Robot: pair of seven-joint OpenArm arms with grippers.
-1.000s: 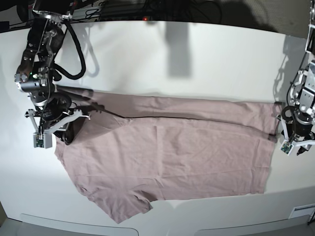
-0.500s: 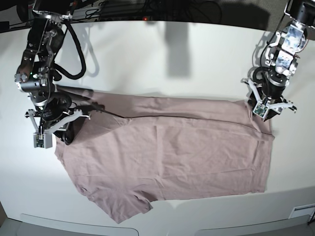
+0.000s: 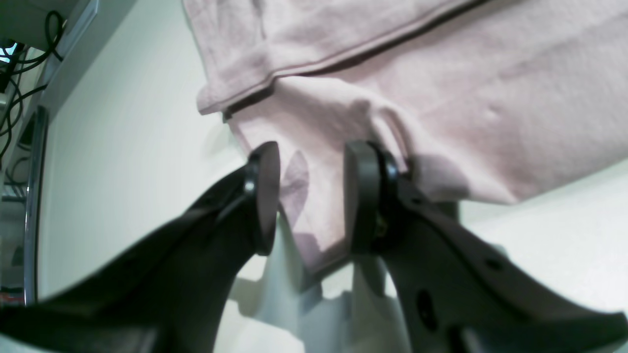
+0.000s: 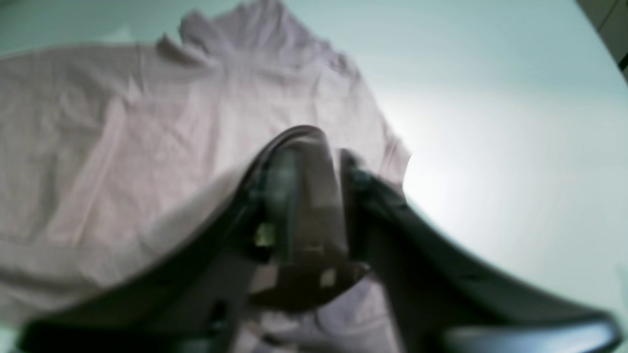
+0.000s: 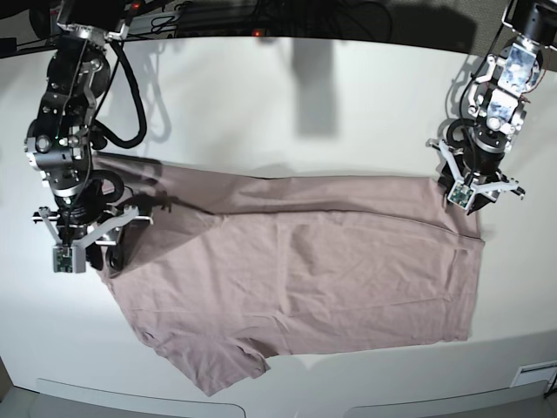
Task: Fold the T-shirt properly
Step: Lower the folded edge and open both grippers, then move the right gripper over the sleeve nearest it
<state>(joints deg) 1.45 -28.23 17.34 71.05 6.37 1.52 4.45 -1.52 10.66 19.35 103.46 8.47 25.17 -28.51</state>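
The worktop (image 5: 287, 96) carries the T-shirt (image 5: 296, 270), spread flat with its far long edge folded over. A lengthwise fold appears under way. The left pincer (image 3: 306, 196) is spread astride a hem corner. The right pincer (image 4: 319, 196) is blurred; it is slightly open. Next, firm corner pinches seem needed.

A white desk (image 5: 287, 104) is seen; the T-shirt (image 5: 313, 270) is spread flat on it, nearer the front edge, wrinkled.
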